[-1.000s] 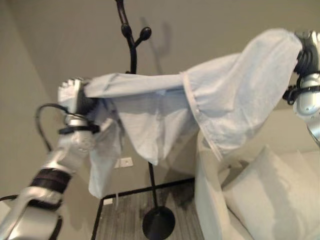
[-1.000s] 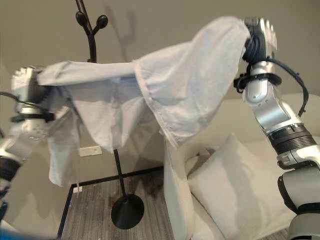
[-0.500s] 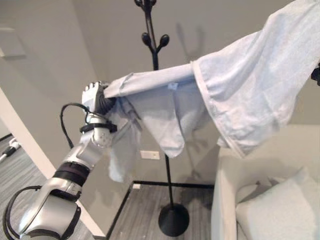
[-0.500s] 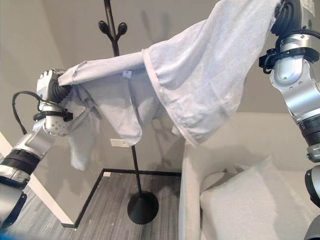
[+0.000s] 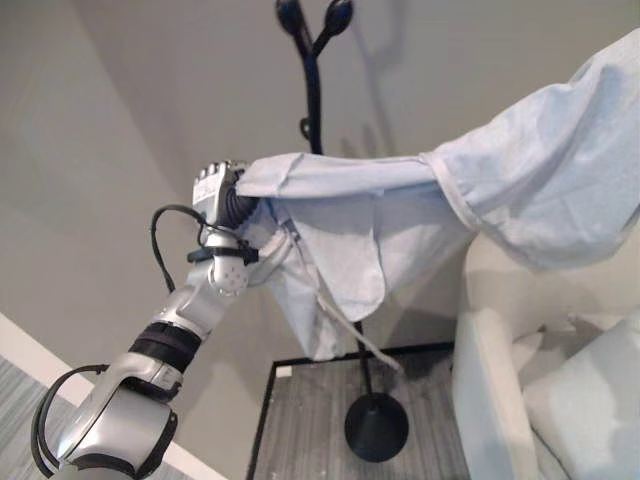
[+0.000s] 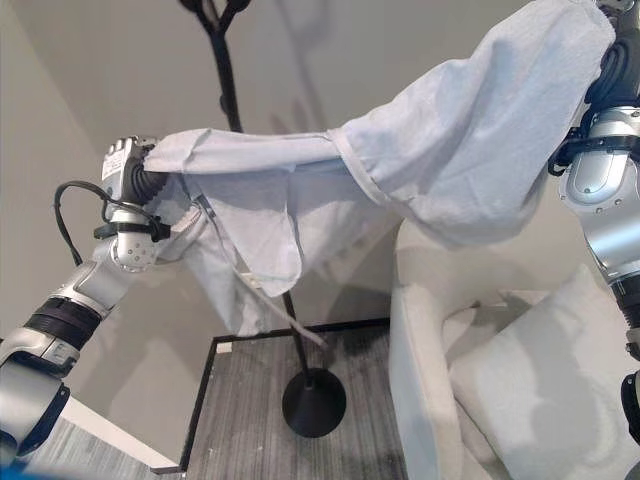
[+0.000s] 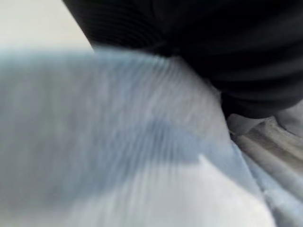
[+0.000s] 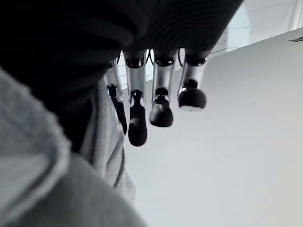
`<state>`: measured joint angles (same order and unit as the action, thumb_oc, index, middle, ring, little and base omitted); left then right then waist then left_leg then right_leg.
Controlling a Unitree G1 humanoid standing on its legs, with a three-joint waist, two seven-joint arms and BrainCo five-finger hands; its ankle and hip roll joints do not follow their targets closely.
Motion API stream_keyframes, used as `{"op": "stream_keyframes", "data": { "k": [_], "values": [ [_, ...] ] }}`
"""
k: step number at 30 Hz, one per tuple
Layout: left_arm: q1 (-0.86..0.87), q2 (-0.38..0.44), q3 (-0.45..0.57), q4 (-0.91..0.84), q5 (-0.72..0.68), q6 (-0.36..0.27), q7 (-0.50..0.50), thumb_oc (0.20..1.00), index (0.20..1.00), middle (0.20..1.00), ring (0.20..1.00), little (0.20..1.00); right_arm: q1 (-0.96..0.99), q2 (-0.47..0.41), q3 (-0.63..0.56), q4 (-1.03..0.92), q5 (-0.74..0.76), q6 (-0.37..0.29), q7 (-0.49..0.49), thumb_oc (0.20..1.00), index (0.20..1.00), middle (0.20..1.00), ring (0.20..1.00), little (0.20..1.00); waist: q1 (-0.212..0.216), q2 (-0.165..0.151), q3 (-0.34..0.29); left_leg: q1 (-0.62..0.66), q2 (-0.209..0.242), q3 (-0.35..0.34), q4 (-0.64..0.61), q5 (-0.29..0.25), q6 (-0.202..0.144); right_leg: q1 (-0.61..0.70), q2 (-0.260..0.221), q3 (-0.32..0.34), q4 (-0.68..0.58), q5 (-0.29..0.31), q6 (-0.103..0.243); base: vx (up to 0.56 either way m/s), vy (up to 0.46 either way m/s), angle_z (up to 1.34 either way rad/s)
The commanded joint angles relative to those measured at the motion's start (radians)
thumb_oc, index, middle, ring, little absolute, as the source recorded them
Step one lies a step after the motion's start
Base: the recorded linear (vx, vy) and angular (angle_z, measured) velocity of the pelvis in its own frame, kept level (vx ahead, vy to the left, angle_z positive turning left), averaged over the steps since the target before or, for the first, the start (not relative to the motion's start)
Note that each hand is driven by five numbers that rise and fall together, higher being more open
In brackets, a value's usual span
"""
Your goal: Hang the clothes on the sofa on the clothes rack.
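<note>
Sofa (image 6: pixel 430 330): one, pale, at the right of the head views, with one cushion (image 6: pixel 545 375) on its seat. No clothes lie on the parts that show.

Garment (image 6: pixel 420 170): one pale blue-grey piece, held up in the air and stretched between both hands. Its middle sags in front of the rack pole; a loose strip hangs down toward the floor.

Clothes rack (image 5: pixel 312 90): one black stand with a round base (image 5: pixel 376 426) on the floor, and rounded pegs at the top. Two peg tips (image 5: pixel 338 12) can be counted; more may lie above the frame. The garment is not yet on any peg.

Left hand (image 5: pixel 218 188): raised beside the pole, fingers closed round one bunched end of the garment.

Right hand (image 8: pixel 156 101): raised high at the right, at the other end of the cloth. Fingers bent over with dark tips apart; cloth lies against the palm side and drapes over the wrist. Whether the fingers pinch it cannot be told.

Step in hand (judgement): carrying the garment to the rack top.

Procedure (judgement): lift the collar or a fold above a peg tip, keep the cloth taut, lower it over the peg, and release only once the peg bears the weight. Keep the hanging strip clear of the pole.
</note>
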<state>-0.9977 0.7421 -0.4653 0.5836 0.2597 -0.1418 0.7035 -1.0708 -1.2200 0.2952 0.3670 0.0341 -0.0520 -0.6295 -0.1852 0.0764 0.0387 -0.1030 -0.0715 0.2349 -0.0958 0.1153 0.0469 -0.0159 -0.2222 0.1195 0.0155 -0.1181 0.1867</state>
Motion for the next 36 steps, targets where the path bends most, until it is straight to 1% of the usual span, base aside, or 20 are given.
{"op": "stream_keyframes", "data": {
  "k": [1,3,6,8,10,11,12,13,14,15,17,19,21,22,23,24,27,32,35,36],
  "values": [
    [-0.079,0.096,0.069,-0.008,0.036,0.018,0.063,0.2,0.2,0.2,0.2,0.2,-0.127,0.001,0.003,0.02,-0.048,-0.011,-0.044,0.2,0.2,0.2,0.2,0.2,0.03,-0.084,-0.056,0.014,0.078,0.034,0.01,-0.11,-0.096,-0.003,-0.101,0.012,-0.056,0.227,0.05,0.1,0.146,-0.06],
    [-0.077,0.104,0.076,-0.014,0.037,0.024,0.067,0.2,0.2,0.2,0.2,0.2,-0.14,0.011,0.008,0.019,-0.047,-0.012,-0.052,0.2,0.2,0.2,0.2,0.2,0.037,-0.084,-0.048,0.022,0.075,0.057,0.009,-0.12,-0.09,-0.018,-0.108,-0.032,-0.014,0.252,0.047,0.05,0.069,-0.19],
    [-0.06,0.128,0.098,-0.028,0.031,0.031,0.076,0.2,0.2,0.2,0.2,0.2,-0.166,0.019,0.019,0.029,-0.048,-0.012,-0.061,0.2,0.2,0.2,0.2,0.2,0.052,-0.084,-0.034,0.054,0.073,0.096,0.009,-0.135,-0.083,-0.009,-0.14,-0.143,0.053,0.3,0.044,0.11,0.074,-0.2],
    [-0.051,0.156,0.107,-0.032,0.031,0.033,0.08,0.2,0.2,0.2,0.2,0.2,-0.201,0.02,0.037,0.055,-0.038,-0.016,-0.064,0.2,0.2,0.2,0.2,0.2,0.066,-0.09,-0.036,0.07,0.072,0.119,0.009,-0.147,-0.082,0.008,-0.154,-0.216,0.074,0.313,0.044,0.09,0.057,-0.2],
    [-0.05,0.161,0.112,-0.031,0.029,0.035,0.078,0.2,0.2,0.2,0.2,0.2,-0.22,0.024,0.052,0.073,-0.028,-0.02,-0.061,0.2,0.2,0.2,0.2,0.2,0.066,-0.092,-0.036,0.076,0.069,0.124,0.009,-0.153,-0.081,0.009,-0.148,-0.226,0.078,0.314,0.043,0.07,0.041,-0.64],
    [-0.045,0.158,0.123,-0.022,0.026,0.033,0.08,0.2,0.2,0.2,0.2,0.2,-0.252,0.024,0.074,0.112,-0.011,-0.025,-0.062,0.2,0.2,0.2,0.2,0.2,0.062,-0.096,-0.043,0.088,0.064,0.13,0.009,-0.165,-0.079,-0.005,-0.116,-0.221,0.081,0.307,0.045,0.12,0.051,-0.7],
    [-0.05,0.155,0.127,-0.014,0.018,0.033,0.084,0.2,0.2,0.2,0.2,0.2,-0.266,0.022,0.083,0.13,-0.003,-0.028,-0.064,0.2,0.2,0.2,0.2,0.2,0.057,-0.091,-0.042,0.095,0.065,0.127,0.009,-0.171,-0.079,-0.028,-0.078,-0.21,0.081,0.271,0.034,0.13,0.053,-0.4],
    [-0.059,0.147,0.127,0.001,0.008,0.034,0.084,0.2,0.2,0.2,0.2,0.2,-0.277,0.02,0.09,0.153,0.008,-0.03,-0.065,0.2,0.2,0.2,0.2,0.2,0.048,-0.081,-0.037,0.101,0.071,0.122,0.009,-0.175,-0.08,-0.057,-0.034,-0.199,0.083,0.212,0.021,0.09,0.058,-0.09],
    [-0.072,0.135,0.125,0.017,-0.005,0.037,0.082,0.2,0.2,0.2,0.2,0.2,-0.287,0.018,0.099,0.175,0.015,-0.03,-0.064,0.2,0.2,0.2,0.2,0.2,0.037,-0.076,-0.029,0.111,0.073,0.115,0.009,-0.177,-0.078,-0.084,0.008,-0.181,0.077,0.168,0.009,0.1,0.047,-0.22],
    [-0.09,0.121,0.121,0.047,-0.023,0.038,0.081,0.2,0.2,0.2,0.2,0.2,-0.31,0.015,0.123,0.213,0.028,-0.034,-0.061,0.2,0.2,0.2,0.2,0.2,0.027,-0.07,-0.018,0.126,0.071,0.107,0.009,-0.185,-0.079,-0.111,0.046,-0.161,0.079,0.15,0.002,0.1,0.027,-0.11],
    [-0.133,0.095,0.101,0.113,-0.06,0.041,0.076,0.2,0.2,0.2,0.2,0.2,-0.35,0.01,0.173,0.281,0.047,-0.035,-0.053,0.2,0.2,0.2,0.2,0.2,0.008,-0.072,0.003,0.155,0.061,0.082,0.009,-0.198,-0.077,-0.148,0.096,-0.133,0.062,0.165,-0.002,0.13,-0.005,0.04],
    [-0.164,0.074,0.073,0.18,-0.083,0.046,0.065,0.2,0.2,0.2,0.2,0.2,-0.372,0.003,0.223,0.338,0.056,-0.03,-0.036,0.2,0.2,0.2,0.2,0.2,-0.016,-0.081,0.015,0.175,0.045,0.053,0.009,-0.202,-0.075,-0.19,0.145,-0.08,0.033,0.196,-0.004,0.15,-0.03,0.21],
    [-0.187,0.049,0.053,0.25,-0.11,0.046,0.055,0.2,0.2,0.2,0.2,0.2,-0.41,-0.003,0.285,0.382,0.056,-0.027,-0.021,0.2,0.2,0.2,0.2,0.2,-0.036,-0.081,0.027,0.194,0.036,0.023,0.009,-0.211,-0.076,-0.225,0.185,-0.036,0.018,0.225,-0.001,0.14,-0.028,0.77],
    [-0.187,0.049,0.053,0.25,-0.11,0.046,0.055,0.2,0.2,0.2,0.2,0.2,-0.41,-0.003,0.285,0.382,0.056,-0.027,-0.021,0.2,0.2,0.2,0.2,0.2,-0.036,-0.081,0.027,0.194,0.036,0.023,0.009,-0.211,-0.076,-0.225,0.185,-0.036,0.018,0.225,-0.001,0.18,-0.031,0.47],
    [-0.199,0.024,0.027,0.321,-0.127,0.049,0.04,0.2,0.2,0.2,0.2,0.2,-0.437,-0.017,0.343,0.42,0.045,-0.023,-0.008,0.2,0.2,0.2,0.2,0.2,-0.048,-0.083,0.026,0.213,0.025,-0.012,0.009,-0.226,-0.074,-0.212,0.194,-0.02,0.005,0.226,-0.009,0.13,-0.038,0.28],
    [-0.207,0.012,0.021,0.35,-0.132,0.053,0.033,0.2,0.2,0.2,0.2,0.2,-0.46,-0.018,0.365,0.437,0.04,-0.02,-0.001,0.2,0.2,0.2,0.2,0.2,-0.048,-0.09,0.026,0.214,0.019,-0.016,0.009,-0.223,-0.074,-0.203,0.186,-0.022,-0.001,0.234,-0.017,0.16,-0.076,0.29],
    [-0.203,-0.014,0.02,0.4,-0.154,0.052,0.014,0.2,0.2,0.2,0.2,0.2,-0.508,-0.009,0.415,0.461,0.053,-0.025,0.016,0.2,0.2,0.2,0.2,0.2,-0.052,-0.078,0.01,0.216,0.027,-0.03,0.009,-0.224,-0.082,-0.194,0.195,-0.025,-0.004,0.234,-0.032,0.09,-0.091,0.56],
    [-0.188,-0.012,0.006,0.468,-0.165,0.053,0.001,0.2,0.2,0.2,0.2,0.2,-0.583,-0.031,0.494,0.499,0.057,-0.041,0.03,0.2,0.2,0.2,0.2,0.2,-0.055,-0.062,-0.021,0.223,0.058,-0.062,0.009,-0.21,-0.123,-0.147,0.191,-0.084,-0.033,0.203,-0.055,0.2,-0.135,0.48],
    [-0.151,0.026,0.027,0.454,-0.154,0.057,0.011,0.2,0.2,0.2,0.2,0.2,-0.584,-0.053,0.482,0.455,0.057,-0.057,0.016,0.2,0.2,0.2,0.2,0.2,-0.041,-0.062,-0.035,0.235,0.074,-0.079,0.009,-0.171,-0.143,-0.108,0.196,-0.108,-0.055,0.192,-0.066,0.13,-0.108,0.3],
    [-0.15,0.026,0.028,0.453,-0.154,0.057,0.011,0.2,0.2,0.2,0.2,0.2,-0.582,-0.053,0.481,0.454,0.057,-0.057,0.015,0.2,0.2,0.2,0.2,0.2,-0.042,-0.062,-0.035,0.236,0.074,-0.081,0.009,-0.171,-0.143,-0.107,0.196,-0.109,-0.057,0.192,-0.066,0.09,-0.071,0.36]
  ]
}}
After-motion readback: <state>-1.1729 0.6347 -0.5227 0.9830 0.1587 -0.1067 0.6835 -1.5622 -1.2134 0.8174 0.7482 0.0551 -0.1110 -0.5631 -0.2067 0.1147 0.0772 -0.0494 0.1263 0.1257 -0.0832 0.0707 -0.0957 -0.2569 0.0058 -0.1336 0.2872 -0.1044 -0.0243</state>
